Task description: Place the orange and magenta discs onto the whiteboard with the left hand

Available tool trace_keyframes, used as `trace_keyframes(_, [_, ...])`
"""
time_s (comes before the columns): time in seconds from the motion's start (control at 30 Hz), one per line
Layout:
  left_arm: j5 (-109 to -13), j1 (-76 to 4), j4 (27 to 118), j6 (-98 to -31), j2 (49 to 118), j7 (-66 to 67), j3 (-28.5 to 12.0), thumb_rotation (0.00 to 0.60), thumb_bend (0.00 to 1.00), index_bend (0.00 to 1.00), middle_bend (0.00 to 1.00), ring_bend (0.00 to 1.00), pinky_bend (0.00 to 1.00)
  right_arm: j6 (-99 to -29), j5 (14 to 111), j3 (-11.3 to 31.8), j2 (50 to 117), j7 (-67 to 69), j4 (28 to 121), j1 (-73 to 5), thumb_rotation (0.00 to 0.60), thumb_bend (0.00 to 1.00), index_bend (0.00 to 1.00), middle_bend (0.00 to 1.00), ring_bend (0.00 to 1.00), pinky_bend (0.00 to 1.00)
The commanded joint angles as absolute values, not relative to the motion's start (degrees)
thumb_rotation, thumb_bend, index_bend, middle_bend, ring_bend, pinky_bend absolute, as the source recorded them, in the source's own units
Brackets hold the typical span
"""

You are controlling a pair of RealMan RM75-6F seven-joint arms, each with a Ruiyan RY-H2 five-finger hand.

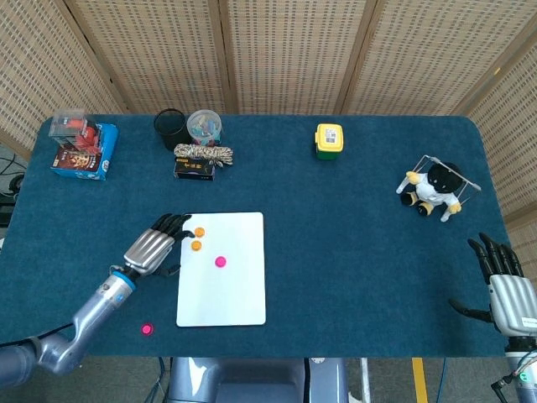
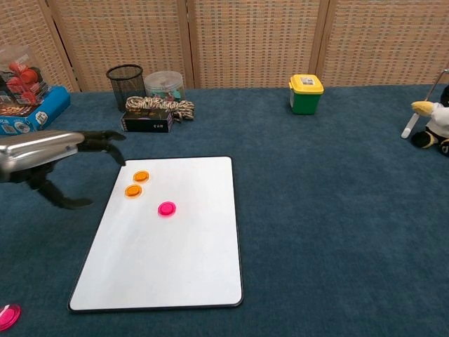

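The head view looks almost straight down from high above, taking in the whole blue table (image 1: 336, 235) edge to edge, with the wicker screen (image 1: 285, 50) across the top of the frame and the robot's own base at the bottom centre. The whiteboard (image 1: 226, 294) sits small, lower left of centre.

The chest view looks from above the table, angled down and forward across it toward the same screen (image 2: 252, 38) — much nearer, so the whiteboard (image 2: 175, 260) fills the lower left of the frame.

Both views share the whiteboard, the yellow-lidded box (image 1: 329, 140) (image 2: 306, 93), the black mesh cup (image 1: 170, 128) (image 2: 125, 83) and the left hand (image 1: 153, 248) (image 2: 42, 151) — the right hand (image 1: 503, 285) appears only at the lower right of the head view.
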State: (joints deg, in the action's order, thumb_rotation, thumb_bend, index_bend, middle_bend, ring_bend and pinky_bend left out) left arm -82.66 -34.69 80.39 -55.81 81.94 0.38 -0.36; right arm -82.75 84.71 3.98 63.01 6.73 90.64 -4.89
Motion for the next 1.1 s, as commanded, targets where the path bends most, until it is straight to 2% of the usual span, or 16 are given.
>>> trace_keyframes(0.03, [-90.42, -29.29, 81.16, -62.69, 77.35, -5.95, 6.47, 0.600, 0.32, 0.25, 0.00, 0.00, 0.00, -82.87, 84.83, 3.96, 63.08, 6.45, 90.68, -4.87, 0.600, 0.00, 0.00, 0.00, 0.00, 0.00])
trace_keyframes(0.2, [-95.66, -25.65, 78.75, -67.57, 76.38, -10.05, 11.13, 0.600, 0.32, 0.26, 0.00, 0.00, 0.00, -83.21, 85.04, 3.93, 63.18, 5.96, 90.81, -4.78, 0.600, 0.00, 0.00, 0.00, 0.00, 0.00])
trace_keyframes(0.4, [-99.44, -22.88, 76.81, -70.83, 76.68, -11.40, 14.23, 0.600, 0.33, 0.27, 0.00, 0.00, 0.00, -83.60, 85.31, 3.92, 63.33, 5.79, 90.71, -4.69, 0.600, 0.00, 0.00, 0.00, 0.00, 0.00])
trace_keyframes(0.83, [-102.34, -19.96, 75.90, -71.88, 77.39, -10.50, 17.07, 0.600, 0.33, 0.30, 0.00, 0.00, 0.00, -83.54, 85.35, 3.92, 63.26, 6.82, 90.41, -4.66, 0.600, 0.00, 0.00, 0.00, 0.00, 0.00])
trace_keyframes(1.1, [-102.39, -19.09, 74.37, -71.28, 78.48, -10.20, 17.26, 0.600, 0.33, 0.31, 0.00, 0.00, 0.00, -83.59, 85.39, 3.89, 63.22, 6.80, 90.55, -4.62, 0.600, 0.00, 0.00, 0.00, 0.00, 0.00])
